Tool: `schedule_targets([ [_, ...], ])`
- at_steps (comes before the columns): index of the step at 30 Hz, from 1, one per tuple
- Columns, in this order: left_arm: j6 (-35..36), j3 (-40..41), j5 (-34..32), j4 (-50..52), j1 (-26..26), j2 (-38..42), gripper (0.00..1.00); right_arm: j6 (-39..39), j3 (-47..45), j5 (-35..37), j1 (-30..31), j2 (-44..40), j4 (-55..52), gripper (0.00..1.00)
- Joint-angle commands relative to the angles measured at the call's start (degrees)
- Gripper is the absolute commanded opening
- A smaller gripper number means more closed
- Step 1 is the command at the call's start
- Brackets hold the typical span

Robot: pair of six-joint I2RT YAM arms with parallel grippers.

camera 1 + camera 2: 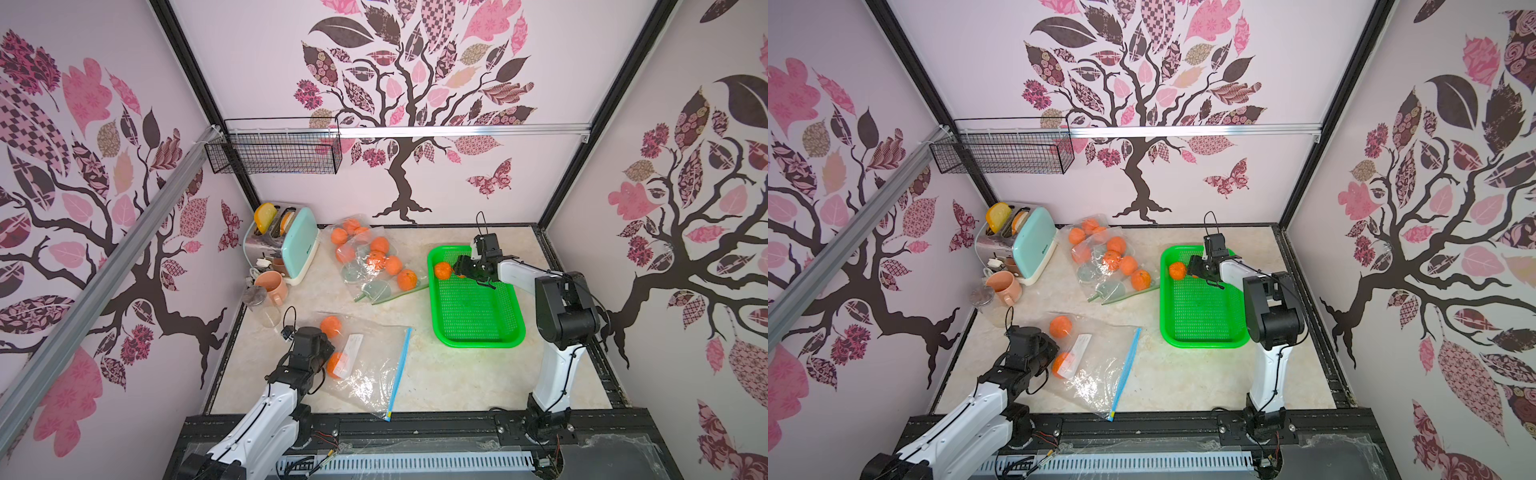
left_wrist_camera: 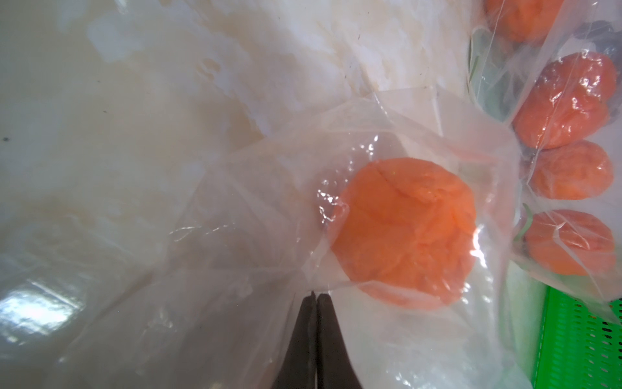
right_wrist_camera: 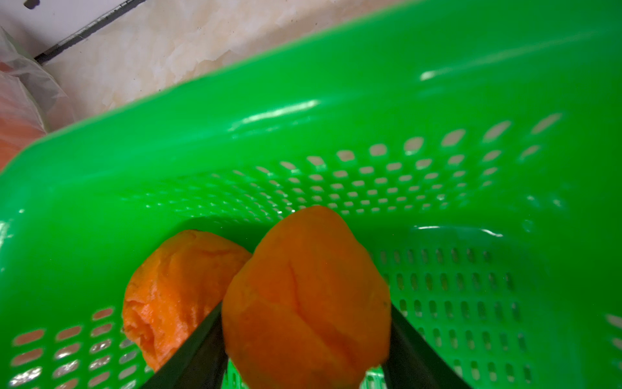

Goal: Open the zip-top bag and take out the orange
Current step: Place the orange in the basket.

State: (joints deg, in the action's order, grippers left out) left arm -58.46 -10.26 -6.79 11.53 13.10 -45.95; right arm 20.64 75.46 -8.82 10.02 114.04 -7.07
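Glossy plastic tray [image 3: 336, 101] — crinkled clear bag [image 2: 235, 235]

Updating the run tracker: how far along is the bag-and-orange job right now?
Done: one orange lies in the green basket. In hand: the right tool is letting go of a second orange in the basket; the left tool, shut, pinches the zip-top bag. Left: two bagged oranges are inside that bag. Whether its blue zip strip is open I cannot tell.

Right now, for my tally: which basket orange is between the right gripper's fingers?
The pointed orange, flanked by both fingers; the lumpy orange lies free on the basket floor.
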Motion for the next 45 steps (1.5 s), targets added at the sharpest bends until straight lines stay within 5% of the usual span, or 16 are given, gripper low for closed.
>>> schedule_targets([
  [1, 0.45, 0.49, 0.07, -0.54, -0.34, -0.19, 0.00, -0.08, 1.09, -2.52, -0.09, -0.75, 1.14, 0.74],
  [11, 0.36, 0.42, 0.20, -0.78, -0.31, -0.58, 0.00, 0.54, -2.21, 1.67, -0.08, -7.88, 1.36, 0.81],
  [21, 0.27, 0.38, 0.28, -0.94, -0.45, -1.23, 0.00, -1.09, -17.34, 11.62, 6.12, -30.64, 3.36, 0.76],
  [26, 0.27, 0.43, 0.46, -0.59, -0.44, -0.55, 0.00, -2.29, -24.26, 11.56, 14.14, -41.52, 3.32, 0.67],
  [35, 0.36, 0.42, 0.11, -0.36, -0.62, 0.07, 0.00, -8.43, -40.22, 6.71, 37.29, -55.80, 8.39, 0.46],
  [40, 0.45, 0.19, 0.11, -0.04, -0.62, 0.07, 0.00, -10.76, -45.58, 6.16, 44.10, -56.12, 10.90, 0.32],
  [45, 0.45, 0.27, 0.27, -0.08, -0.62, 0.16, 0.00, -10.36, -47.52, 2.85, 44.80, -49.83, 16.12, 0.13],
])
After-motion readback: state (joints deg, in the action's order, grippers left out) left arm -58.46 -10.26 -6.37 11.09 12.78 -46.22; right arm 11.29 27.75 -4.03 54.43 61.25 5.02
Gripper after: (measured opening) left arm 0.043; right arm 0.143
